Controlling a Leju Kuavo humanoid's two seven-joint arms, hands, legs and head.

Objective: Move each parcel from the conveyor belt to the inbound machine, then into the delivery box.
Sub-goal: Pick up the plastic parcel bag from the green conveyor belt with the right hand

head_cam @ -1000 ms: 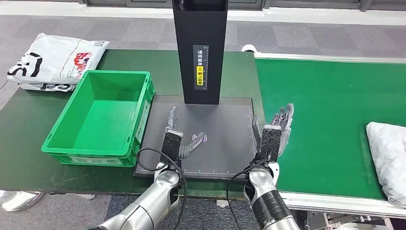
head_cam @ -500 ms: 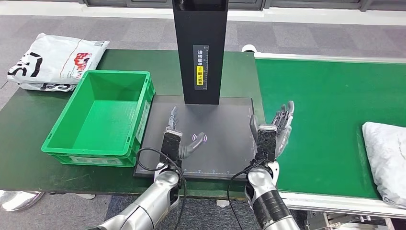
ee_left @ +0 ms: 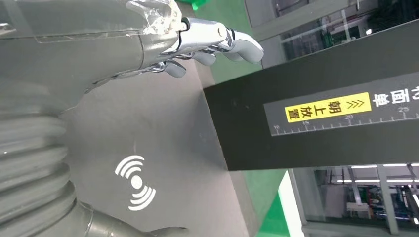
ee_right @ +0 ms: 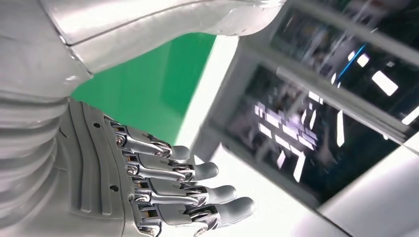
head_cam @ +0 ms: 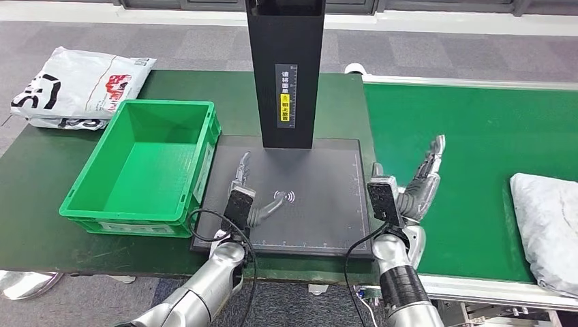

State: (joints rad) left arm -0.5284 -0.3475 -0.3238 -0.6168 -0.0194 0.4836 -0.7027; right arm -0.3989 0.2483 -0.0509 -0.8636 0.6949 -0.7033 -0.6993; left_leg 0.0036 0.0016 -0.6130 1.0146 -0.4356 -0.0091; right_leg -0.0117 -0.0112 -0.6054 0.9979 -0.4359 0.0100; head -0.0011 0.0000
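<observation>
Over the belt's [head_cam: 470, 143] near edge, right hand [head_cam: 416, 187] spread, left hand [head_cam: 244, 194] also unclenched above scanner plate [head_cam: 320, 218].

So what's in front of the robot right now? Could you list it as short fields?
left hand: open, over the dark scanner pad
right hand: open, fingers spread, above the green conveyor belt
parcel on belt: white, at the belt's right edge, untouched
green crate: empty
white printed bag: on the table behind the crate
</observation>
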